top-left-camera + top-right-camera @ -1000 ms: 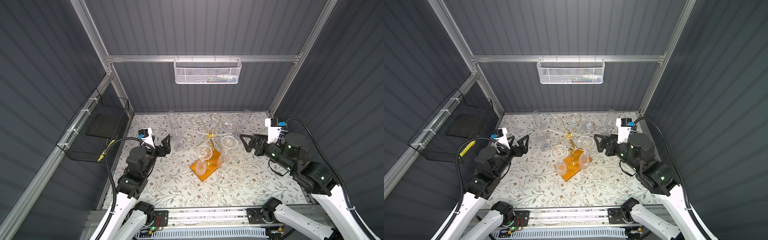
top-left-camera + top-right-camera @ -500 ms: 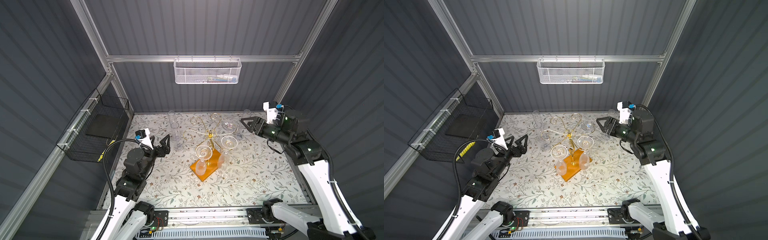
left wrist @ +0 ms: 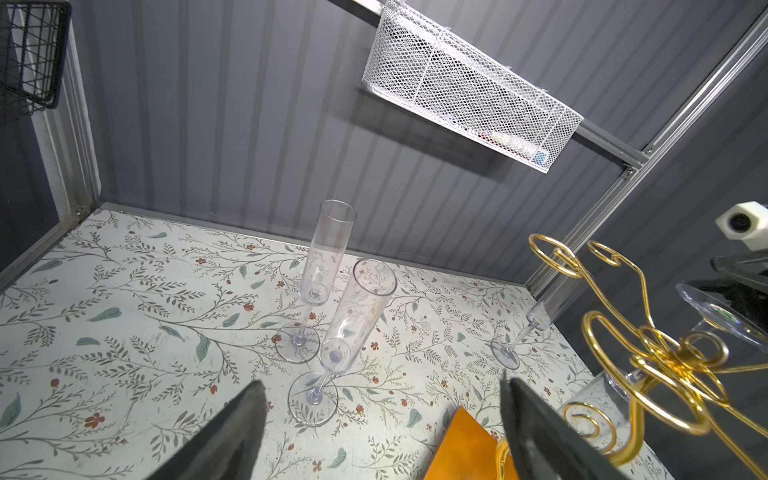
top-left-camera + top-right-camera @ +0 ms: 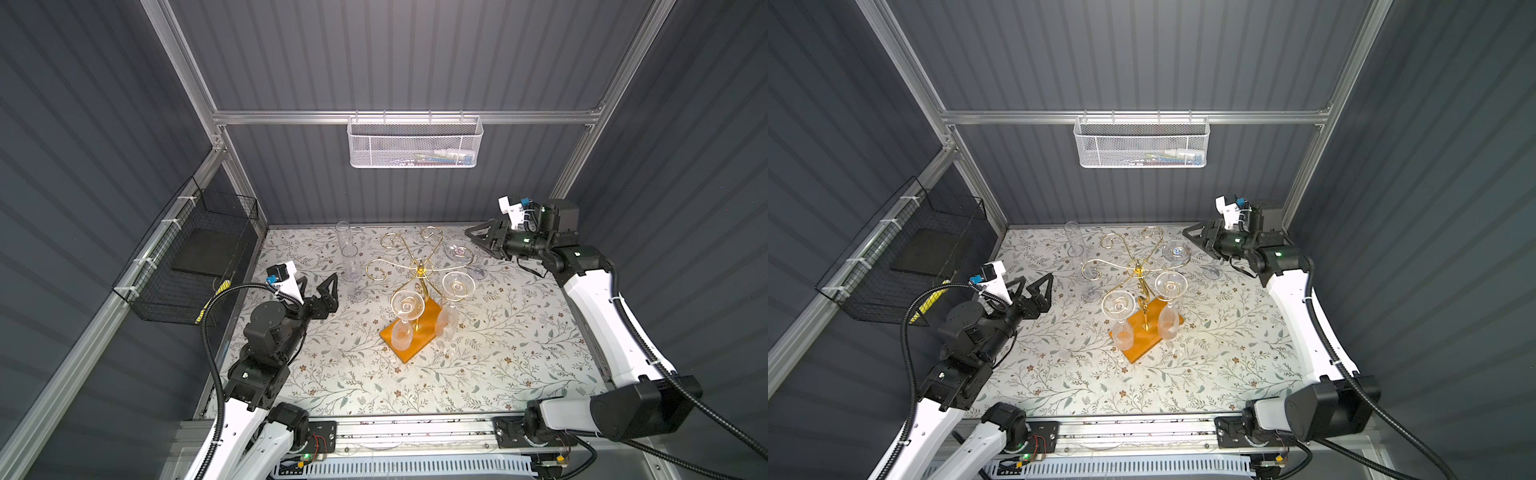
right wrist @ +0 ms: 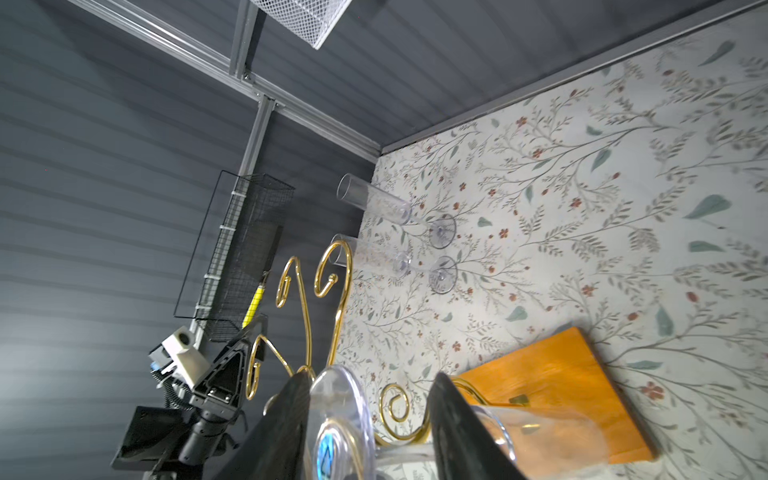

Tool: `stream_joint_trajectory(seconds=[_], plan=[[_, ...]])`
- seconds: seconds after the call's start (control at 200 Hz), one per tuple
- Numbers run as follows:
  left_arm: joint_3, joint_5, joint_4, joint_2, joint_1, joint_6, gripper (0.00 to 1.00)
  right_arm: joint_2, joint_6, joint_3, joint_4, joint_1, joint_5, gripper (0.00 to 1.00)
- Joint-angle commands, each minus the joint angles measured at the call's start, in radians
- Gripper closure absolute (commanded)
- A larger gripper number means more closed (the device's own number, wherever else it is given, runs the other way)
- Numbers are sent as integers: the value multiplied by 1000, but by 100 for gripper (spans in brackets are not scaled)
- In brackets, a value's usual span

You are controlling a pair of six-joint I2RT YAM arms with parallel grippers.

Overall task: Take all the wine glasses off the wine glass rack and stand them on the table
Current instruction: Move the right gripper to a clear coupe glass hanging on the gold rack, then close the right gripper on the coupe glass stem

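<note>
The white mesh basket (image 4: 374, 146) on the rail high beyond both my grippers holds a few small things I can't make out. The black wire basket (image 4: 166, 266) out past my left gripper (image 4: 319, 279) carries a dark slab (image 4: 208, 253) and a yellow-handled tool (image 5: 257, 301). My left gripper is spread wide and empty, while the wine glass (image 5: 337, 415) hangs upside down from the wine glass rack (image 4: 420, 269), its foot between my right gripper's (image 4: 473, 237) partly closed fingers, though I cannot tell whether they press on it.
</note>
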Motion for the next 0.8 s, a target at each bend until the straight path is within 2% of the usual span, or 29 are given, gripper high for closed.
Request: stream_joint_trajectory(seconds=[0.0, 0.275, 0.48, 0.795], plan=[[-21, -12, -26, -31, 7, -17, 10, 8, 16, 20, 43, -3, -100, 52], [-23, -19, -50, -49, 8, -19, 10, 20, 13, 10, 41, -3, -134, 59], [-20, -12, -42, -47, 7, -34, 10, 33, -34, 39, -31, -3, -150, 63], [-7, -12, -59, -53, 8, -35, 10, 23, -44, 41, -41, -3, -166, 67]])
